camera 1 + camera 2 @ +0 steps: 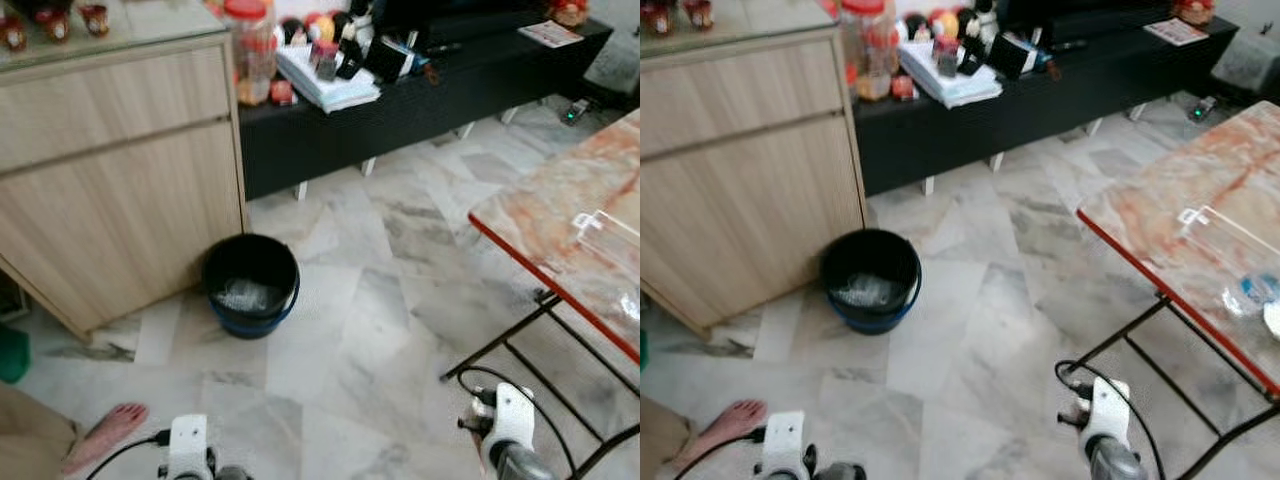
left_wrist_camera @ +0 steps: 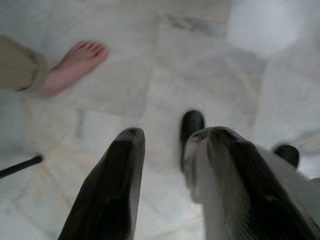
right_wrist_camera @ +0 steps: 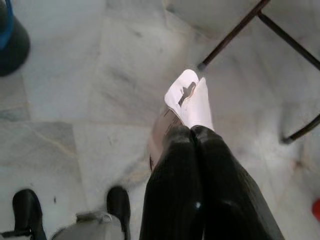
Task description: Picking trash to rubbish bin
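A black rubbish bin (image 1: 250,283) with a blue base stands on the marble floor beside a wooden cabinet, with crumpled clear plastic inside. My right gripper (image 3: 192,131) is shut on a white piece of paper trash (image 3: 187,97) that sticks out past its fingertips, high above the floor near a table leg. The bin's edge (image 3: 11,37) lies off to one side in the right wrist view. My left gripper (image 2: 167,137) hangs open over bare floor with nothing between its fingers. Both wrists (image 1: 188,447) (image 1: 510,415) sit at the bottom of the head view.
A wooden cabinet (image 1: 110,170) is at the left and a black low shelf (image 1: 420,90) with clutter at the back. A marble-topped table (image 1: 570,220) with black metal legs stands at the right. A person's bare foot (image 1: 105,430) rests at the lower left.
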Robot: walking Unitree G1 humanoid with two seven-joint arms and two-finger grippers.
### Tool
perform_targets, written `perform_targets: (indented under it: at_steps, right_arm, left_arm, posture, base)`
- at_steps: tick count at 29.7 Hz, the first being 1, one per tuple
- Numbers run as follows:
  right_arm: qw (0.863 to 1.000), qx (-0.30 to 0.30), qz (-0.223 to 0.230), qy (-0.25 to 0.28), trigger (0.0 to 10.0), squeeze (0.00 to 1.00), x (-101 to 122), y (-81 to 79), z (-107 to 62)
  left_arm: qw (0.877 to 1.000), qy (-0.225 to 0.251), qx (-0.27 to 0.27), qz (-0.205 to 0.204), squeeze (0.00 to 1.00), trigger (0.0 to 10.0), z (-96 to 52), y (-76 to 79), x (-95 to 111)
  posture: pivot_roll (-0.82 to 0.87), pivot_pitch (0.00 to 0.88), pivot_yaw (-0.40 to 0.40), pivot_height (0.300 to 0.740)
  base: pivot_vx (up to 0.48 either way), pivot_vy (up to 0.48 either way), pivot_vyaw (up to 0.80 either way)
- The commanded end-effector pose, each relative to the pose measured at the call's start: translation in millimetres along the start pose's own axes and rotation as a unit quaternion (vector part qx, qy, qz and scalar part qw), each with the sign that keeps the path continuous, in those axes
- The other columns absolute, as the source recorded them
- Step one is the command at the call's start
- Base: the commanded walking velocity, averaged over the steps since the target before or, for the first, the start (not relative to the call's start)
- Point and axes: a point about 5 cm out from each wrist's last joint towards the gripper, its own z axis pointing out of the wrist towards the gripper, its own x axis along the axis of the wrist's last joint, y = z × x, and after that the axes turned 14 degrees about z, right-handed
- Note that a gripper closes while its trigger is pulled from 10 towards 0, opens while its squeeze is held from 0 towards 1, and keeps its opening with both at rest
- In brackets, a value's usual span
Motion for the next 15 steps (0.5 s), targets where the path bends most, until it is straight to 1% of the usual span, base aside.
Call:
perform_targets:
  at_steps: [1,4,11,12,14,15]
  right_arm:
    - [1.000,-0.012,-0.009,-0.004,10.0,0.00,-3.4,12.5,-2.9]
    - [1.000,-0.016,-0.002,-0.008,10.0,0.00,-4.8,12.7,-2.9]
    - [1.000,-0.012,0.011,-0.008,10.0,0.00,-5.8,11.0,-2.8]
    - [1.000,-0.011,0.010,-0.008,10.0,0.00,-5.8,10.9,-2.8]
    - [1.000,-0.011,-0.008,-0.007,10.0,0.00,-4.7,10.9,-2.7]
    - [1.000,-0.011,-0.008,-0.007,10.0,0.00,-4.7,10.9,-2.7]
  left_arm:
    - [1.000,-0.015,-0.017,0.003,0.00,10.0,-3.1,11.6,-6.0]
    - [1.000,-0.015,-0.017,0.004,0.00,10.0,-3.2,11.3,-6.5]
    - [1.000,-0.015,-0.019,0.006,0.00,10.0,-3.2,11.4,-6.6]
    - [1.000,-0.015,-0.019,0.006,0.00,10.0,-3.2,11.4,-6.5]
    - [1.000,-0.014,-0.019,0.007,0.00,10.0,-3.0,11.4,-6.0]
    - [1.000,-0.014,-0.019,0.007,0.00,10.0,-3.0,11.4,-6.0]
  posture:
    - [0.06,0.199,-0.146,0.740]
    - [0.06,0.194,-0.146,0.740]
    - [0.07,0.185,-0.143,0.740]
    - [0.07,0.185,-0.143,0.740]
    - [0.07,0.185,-0.143,0.740]
    - [0.07,0.185,-0.143,0.740]
  base:
    - [0.322,0.000,0.80]
    - [0.322,0.000,0.76]
    - [0.325,0.000,0.00]
    - [0.322,0.000,0.00]
    - [0.322,0.000,0.00]
    - [0.322,0.000,0.00]
